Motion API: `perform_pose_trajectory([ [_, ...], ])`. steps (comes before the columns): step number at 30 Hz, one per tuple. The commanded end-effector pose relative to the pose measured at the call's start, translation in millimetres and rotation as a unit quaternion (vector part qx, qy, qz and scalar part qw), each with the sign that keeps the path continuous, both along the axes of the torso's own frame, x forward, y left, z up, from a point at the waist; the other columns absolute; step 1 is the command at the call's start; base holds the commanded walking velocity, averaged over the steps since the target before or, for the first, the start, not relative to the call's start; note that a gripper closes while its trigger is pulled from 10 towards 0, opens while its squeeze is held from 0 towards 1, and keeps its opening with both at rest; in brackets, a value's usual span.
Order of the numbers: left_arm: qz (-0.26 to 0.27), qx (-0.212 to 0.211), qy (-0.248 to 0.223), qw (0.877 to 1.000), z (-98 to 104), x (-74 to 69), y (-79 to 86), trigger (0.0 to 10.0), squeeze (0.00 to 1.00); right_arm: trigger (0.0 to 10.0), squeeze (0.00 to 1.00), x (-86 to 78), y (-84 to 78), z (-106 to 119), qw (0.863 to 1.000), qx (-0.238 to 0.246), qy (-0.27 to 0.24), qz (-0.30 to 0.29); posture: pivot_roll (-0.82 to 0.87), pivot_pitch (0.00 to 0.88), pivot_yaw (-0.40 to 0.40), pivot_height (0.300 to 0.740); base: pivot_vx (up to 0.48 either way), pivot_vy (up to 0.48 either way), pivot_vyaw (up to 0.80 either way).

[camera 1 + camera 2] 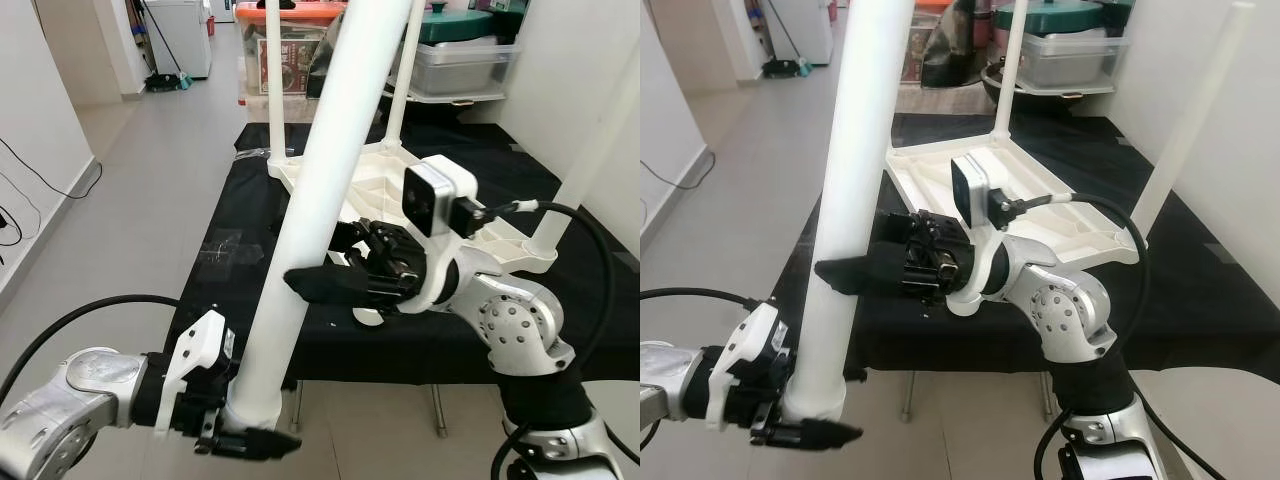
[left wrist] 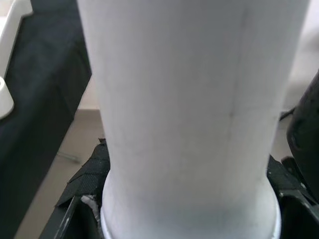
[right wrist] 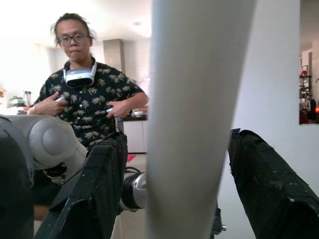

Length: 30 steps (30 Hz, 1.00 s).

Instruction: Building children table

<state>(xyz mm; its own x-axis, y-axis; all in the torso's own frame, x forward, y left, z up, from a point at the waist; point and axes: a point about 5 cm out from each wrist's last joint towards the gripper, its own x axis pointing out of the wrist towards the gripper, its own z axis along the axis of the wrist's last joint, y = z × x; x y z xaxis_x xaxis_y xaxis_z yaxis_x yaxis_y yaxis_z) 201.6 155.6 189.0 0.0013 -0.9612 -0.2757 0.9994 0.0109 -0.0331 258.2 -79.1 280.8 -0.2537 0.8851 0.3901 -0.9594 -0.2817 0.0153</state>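
A long white table leg (image 1: 320,190) slants up through the middle of the eye views. My left gripper (image 1: 245,432) is shut on its thick lower end, a little above table height in front of the table; the left wrist view shows that end (image 2: 189,124) up close. My right gripper (image 1: 305,282) is open at mid height, one black finger (image 3: 94,189) on each side of the leg (image 3: 197,119), with a gap showing on one side. The white tabletop (image 1: 400,190) lies upside down on the black-covered table (image 1: 250,210). Upright legs (image 1: 276,90) stand fixed at its corners.
Another fixed leg (image 1: 590,150) rises at the right by a white wall. Storage boxes (image 1: 455,60) and an orange-lidded bin stand behind the table. The grey floor (image 1: 150,200) runs along the left, with cables by the wall. A person (image 3: 84,94) holding controllers stands behind me.
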Motion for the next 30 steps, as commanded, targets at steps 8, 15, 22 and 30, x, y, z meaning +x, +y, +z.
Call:
perform_pose_trajectory([
  [8, -0.075, 0.061, 0.066, 0.993, -9.9, -12.4, 10.5, 10.0, 0.0, 10.0, 0.0, -15.0, 13.1, 0.8, 0.997, -0.004, -0.019, 0.077, 0.12, 0.0, -0.028, 0.74, 0.0, 0.0, 0.0],
  [15, -0.092, 0.068, 0.094, 0.989, -14.6, -15.2, 8.5, 10.0, 0.0, 10.0, 0.0, -22.3, 22.0, -4.5, 0.995, -0.015, -0.015, 0.101, 0.11, 0.0, -0.021, 0.74, 0.0, 0.0, 0.0],
  [22, -0.105, 0.072, 0.105, 0.986, -19.9, -15.7, 7.4, 10.0, 0.0, 0.4, 0.0, -25.9, 30.4, -6.3, 0.994, -0.004, -0.002, 0.106, 0.11, 0.0, -0.015, 0.74, 0.0, 0.0, 0.0],
  [30, -0.102, 0.078, 0.103, 0.986, -22.1, -12.9, 8.1, 10.0, 0.0, 0.0, 0.0, -25.8, 31.4, -7.8, 0.994, 0.004, 0.011, 0.106, 0.1, 0.0, -0.013, 0.74, 0.0, 0.0, 0.0],
])
